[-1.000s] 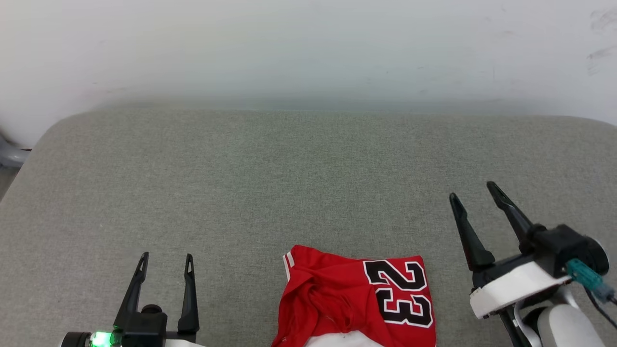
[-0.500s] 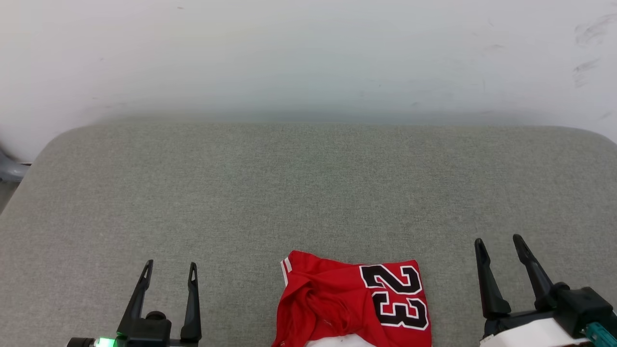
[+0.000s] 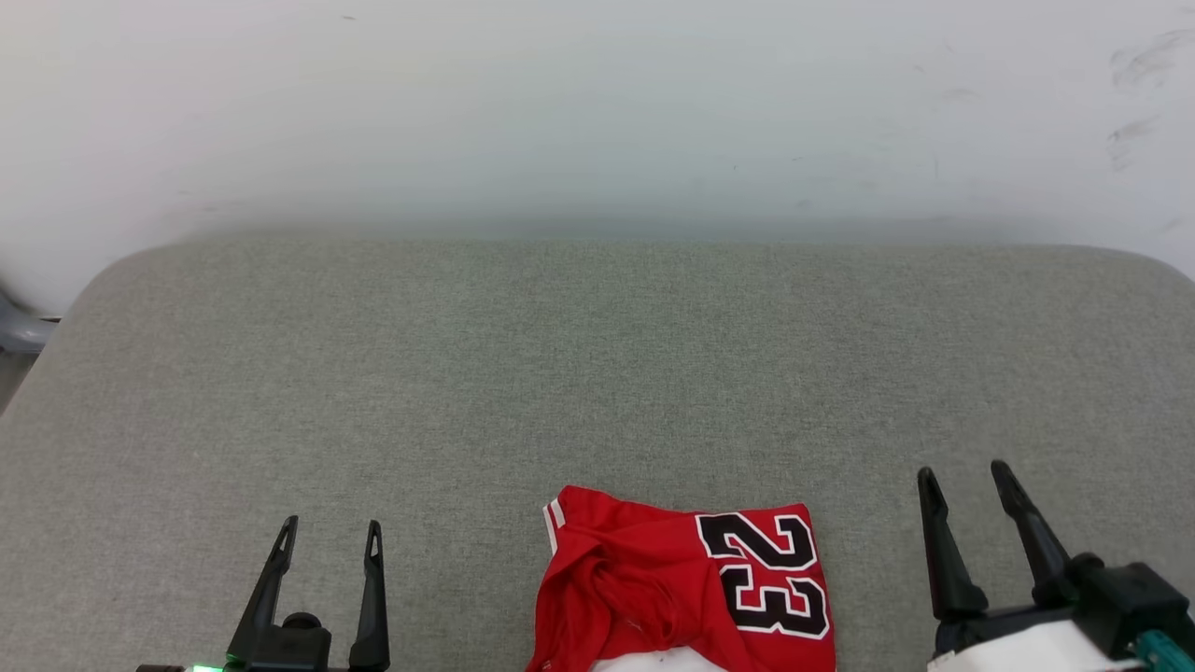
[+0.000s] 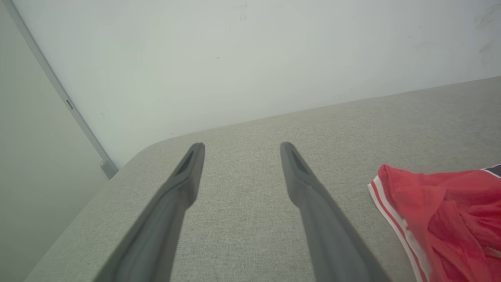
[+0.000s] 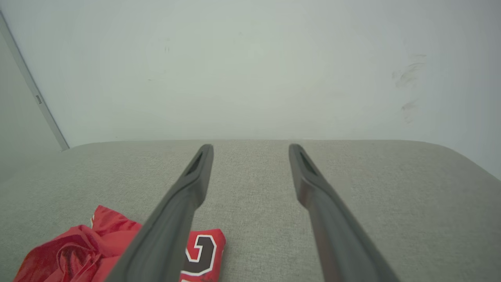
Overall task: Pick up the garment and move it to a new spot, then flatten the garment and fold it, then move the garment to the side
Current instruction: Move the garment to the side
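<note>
A grey woven-fabric padded surface (image 3: 597,373) with rounded far corners stands against a pale, lightly scuffed wall (image 3: 597,112).

A red short-sleeved jersey shirt (image 3: 681,588) lies loosely folded and rumpled on the near part of the surface, about midway between its left and right edges, with its near end cut off by the bottom of the head view. A large black number 23 with a white outline faces up on the shirt's right half, turned sideways. Red-and-white striped trim runs along its far left corner, and a patch of white cloth shows at its near end.

The left gripper (image 3: 332,525) hovers near the surface's near edge, to the left of the shirt and well apart from it. Its two long dark fingers are spread wide and hold nothing. In the left wrist view the grey fabric shows between them, with the shirt's striped corner off to the right.

The right gripper (image 3: 963,471) hovers to the right of the shirt, not touching it. Its fingers are likewise spread wide and empty. In the right wrist view the shirt lies at the lower left, partly behind one finger.
</note>
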`<state>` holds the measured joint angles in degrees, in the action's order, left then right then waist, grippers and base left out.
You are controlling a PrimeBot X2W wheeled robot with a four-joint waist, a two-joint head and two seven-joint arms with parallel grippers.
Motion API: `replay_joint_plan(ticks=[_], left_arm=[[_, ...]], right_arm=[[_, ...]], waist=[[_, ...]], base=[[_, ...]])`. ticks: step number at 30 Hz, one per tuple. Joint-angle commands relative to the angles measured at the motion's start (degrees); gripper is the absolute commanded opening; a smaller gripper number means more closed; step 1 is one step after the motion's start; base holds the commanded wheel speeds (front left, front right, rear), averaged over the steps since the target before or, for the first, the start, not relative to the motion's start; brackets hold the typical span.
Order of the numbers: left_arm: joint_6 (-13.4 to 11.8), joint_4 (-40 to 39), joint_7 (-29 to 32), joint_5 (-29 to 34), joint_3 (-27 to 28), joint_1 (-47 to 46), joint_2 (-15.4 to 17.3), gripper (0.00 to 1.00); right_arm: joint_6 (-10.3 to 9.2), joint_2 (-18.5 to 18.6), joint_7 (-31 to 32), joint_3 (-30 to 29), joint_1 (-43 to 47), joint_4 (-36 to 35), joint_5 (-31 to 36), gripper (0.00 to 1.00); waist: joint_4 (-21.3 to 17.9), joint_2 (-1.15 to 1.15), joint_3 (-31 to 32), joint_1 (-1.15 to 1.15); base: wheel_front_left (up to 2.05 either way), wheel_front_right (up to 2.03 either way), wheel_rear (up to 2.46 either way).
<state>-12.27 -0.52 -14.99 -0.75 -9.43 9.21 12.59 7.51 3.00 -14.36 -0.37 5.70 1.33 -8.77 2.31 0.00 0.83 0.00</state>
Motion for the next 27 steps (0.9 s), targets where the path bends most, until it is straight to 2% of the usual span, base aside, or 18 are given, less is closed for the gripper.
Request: replay_joint_plan(ticks=[1, 5, 8, 14, 17, 22, 27], left_arm=[[-0.2, 0.1, -0.3, -0.2, -0.1, 0.4, 0.3, 1.0], [0.0, 0.3, -0.3, -0.4, -0.2, 0.1, 0.1, 1.0], [0.1, 0.4, -0.3, -0.3, -0.3, -0.4, 0.1, 1.0], [-0.1, 0.5, -0.3, -0.3, -0.5, -1.0, -0.2, 1.0], [-0.1, 0.6, -0.3, -0.4, -0.5, -1.4, -0.3, 1.0], [-0.2, 0.8, -0.2, -0.5, -0.6, -2.1, -0.6, 1.0], [-0.3, 0.8, -0.3, -0.5, -0.7, -2.7, -0.9, 1.0]], right_arm=[[-0.05, -0.3, 0.0, 0.0, -1.3, -0.5, 0.1, 1.0], [-0.05, -0.2, 2.7, 0.5, -6.2, -2.2, 2.4, 1.0], [-0.05, 2.7, 6.9, 2.5, -11.3, -3.6, 2.0, 1.0], [-0.05, 10.6, 19.7, 11.6, -21.5, -3.8, -5.9, 1.0], [-0.05, 14.3, 28.1, 17.4, -23.8, -2.9, -11.0, 1.0], [-0.06, 20.0, 40.1, 25.2, -24.2, -1.2, -17.6, 1.0], [-0.05, 23.0, 46.7, 28.2, -22.4, 1.4, -22.9, 1.0]], waist=[[0.0, 0.0, -0.1, 0.0], [-0.1, 0.0, -0.4, 0.0], [0.0, 0.0, -0.7, 0.0], [0.2, 0.0, -1.8, 0.0], [0.6, 0.0, -2.3, 0.0], [1.1, 0.0, -3.0, 0.0], [1.7, 0.0, -4.0, 0.0]], base=[[0.0, 0.0, 0.0], [0.0, 0.0, 0.0], [0.0, 0.0, 0.0], [0.0, 0.0, 0.0], [0.0, 0.0, 0.0], [0.0, 0.0, 0.0], [0.0, 0.0, 0.0]])
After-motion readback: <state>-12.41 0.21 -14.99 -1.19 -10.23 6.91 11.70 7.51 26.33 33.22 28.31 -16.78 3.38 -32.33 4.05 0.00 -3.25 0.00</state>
